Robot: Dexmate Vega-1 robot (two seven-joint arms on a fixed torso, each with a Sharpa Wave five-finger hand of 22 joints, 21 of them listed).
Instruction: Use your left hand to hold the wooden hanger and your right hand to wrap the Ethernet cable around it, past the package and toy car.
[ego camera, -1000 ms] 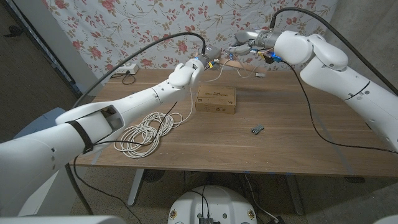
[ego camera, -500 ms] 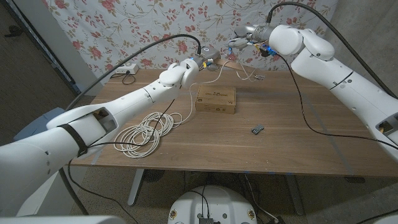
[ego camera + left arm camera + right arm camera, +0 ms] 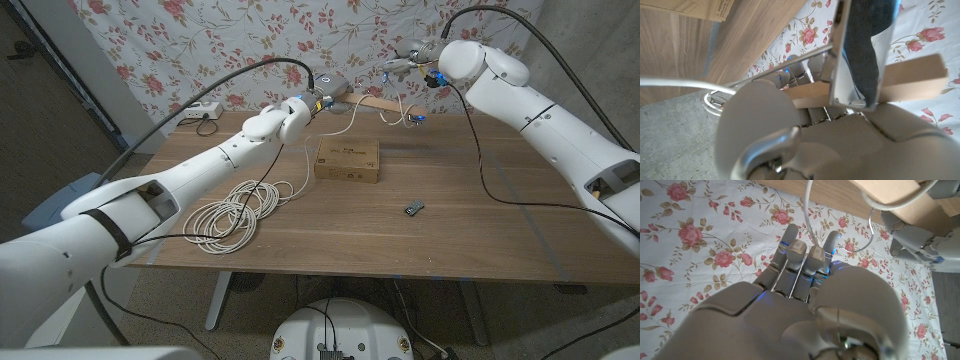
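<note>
Head view: left robot hand [image 3: 322, 93] clamps rigid, light wooden hanger [image 3: 372, 100] over table [image 3: 460, 240] far edge; right robot hand [image 3: 405, 58] pinches limp, springy Ethernet cable [image 3: 238, 210], best gripped near hanger.

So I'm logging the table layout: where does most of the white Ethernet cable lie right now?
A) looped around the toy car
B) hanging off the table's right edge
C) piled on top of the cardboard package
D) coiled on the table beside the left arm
D: the head view shows the Ethernet cable coiled on the table beside the left arm, clear of the package and toy car.
</note>
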